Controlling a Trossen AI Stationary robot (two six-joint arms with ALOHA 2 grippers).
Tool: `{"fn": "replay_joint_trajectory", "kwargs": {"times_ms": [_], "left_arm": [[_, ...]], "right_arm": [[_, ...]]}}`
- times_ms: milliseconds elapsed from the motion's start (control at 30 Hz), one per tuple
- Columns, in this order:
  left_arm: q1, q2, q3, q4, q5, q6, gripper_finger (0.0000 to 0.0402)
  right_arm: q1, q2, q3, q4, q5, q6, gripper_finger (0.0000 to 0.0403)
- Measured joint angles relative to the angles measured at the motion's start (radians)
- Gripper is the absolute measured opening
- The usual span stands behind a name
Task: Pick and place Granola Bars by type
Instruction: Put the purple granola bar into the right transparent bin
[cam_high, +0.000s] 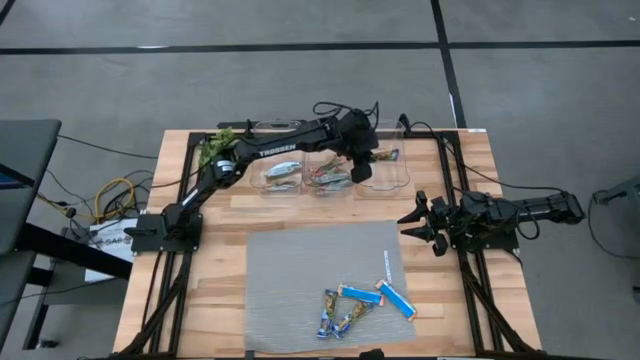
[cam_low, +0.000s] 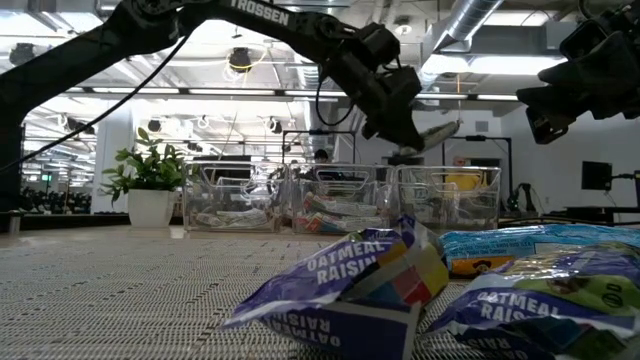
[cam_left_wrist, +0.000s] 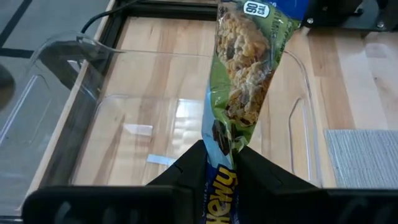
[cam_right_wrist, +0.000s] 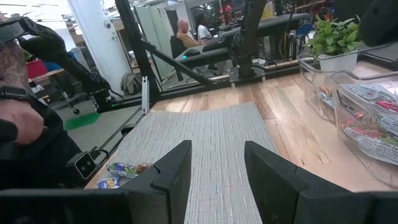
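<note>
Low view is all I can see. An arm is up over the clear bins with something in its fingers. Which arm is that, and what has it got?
Observer: That's the left gripper, shut on a green-wrapped granola bar by one end.
Operator: Which bin is it over?
Observer: The right-hand bin of the three. The left wrist view shows no bars lying in it.
Operator: And the other arm?
Observer: The right gripper hangs at the table's right side, beside the grey mat, fingers open and empty. A cluster of loose bars lies on the mat's near part.
</note>
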Motion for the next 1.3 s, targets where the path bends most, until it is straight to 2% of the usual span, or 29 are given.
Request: {"fn": "replay_joint_trajectory", "kwargs": {"times_ms": [367,500,667,800,967,1300], "left_arm": [[-0.006,0.000,0.000,0.003,0.001,0.001,0.0166],[-0.007,0.000,0.000,0.002,0.001,-0.041,0.0186],[-0.020,0.000,0.030,-0.054,0.005,-0.079,0.0187],[-0.039,-0.003,0.089,-0.122,0.059,-0.060,0.0180],[-0.065,-0.065,0.079,-0.154,0.108,-0.052,0.0169],[-0.196,-0.201,0.080,-0.331,0.236,0.096,0.0154]], "right_arm": [[0.000,0.000,0.000,0.000,0.000,0.000,0.0143],[0.000,0.000,0.000,0.000,0.000,0.000,0.0141],[0.000,0.000,0.000,0.000,0.000,0.000,0.0143],[0.000,0.000,0.000,0.000,0.000,0.000,0.0144],[0.000,0.000,0.000,0.000,0.000,0.000,0.0141],[0.000,0.000,0.000,0.000,0.000,0.000,0.0144]]}}
